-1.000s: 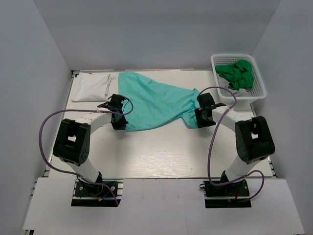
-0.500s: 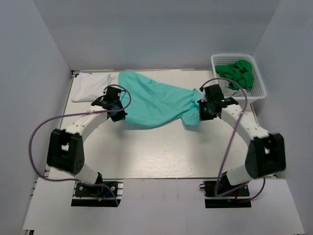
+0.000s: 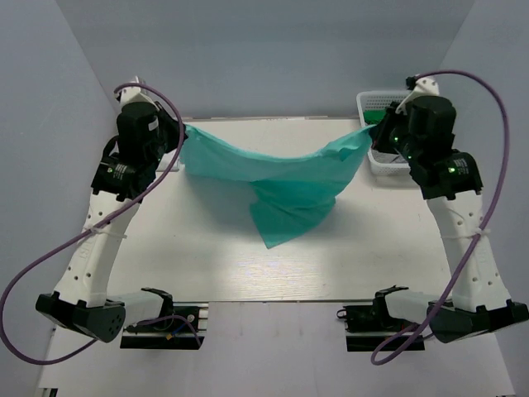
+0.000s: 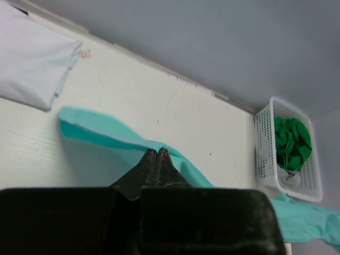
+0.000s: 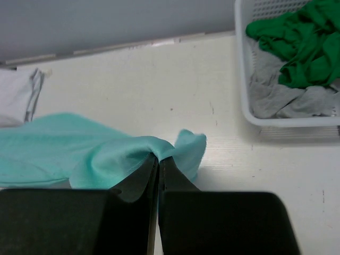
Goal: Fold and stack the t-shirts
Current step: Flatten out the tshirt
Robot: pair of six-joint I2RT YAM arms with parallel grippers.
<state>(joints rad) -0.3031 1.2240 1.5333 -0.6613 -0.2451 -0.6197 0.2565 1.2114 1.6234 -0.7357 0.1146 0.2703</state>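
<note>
A teal t-shirt (image 3: 285, 174) hangs stretched in the air above the table between both arms, its middle sagging to a point. My left gripper (image 3: 180, 132) is shut on the shirt's left edge; the wrist view shows its tips (image 4: 156, 152) pinching the teal cloth (image 4: 101, 130). My right gripper (image 3: 374, 131) is shut on the right edge, and its tips (image 5: 158, 157) clamp a bunched fold of the teal shirt (image 5: 79, 149). A folded white t-shirt (image 4: 29, 61) lies at the table's back left. Green (image 5: 297, 37) and grey-white (image 5: 281, 95) shirts lie crumpled in the basket.
The white mesh basket (image 3: 367, 103) stands at the back right corner, partly hidden behind my right arm; its rim (image 5: 242, 69) shows in the right wrist view. Grey walls close in the table on three sides. Purple cables loop beside both arms.
Both arms have risen and spread apart, lifting the teal t-shirt off the table. The right gripper closed on the shirt's edge during the last second.
</note>
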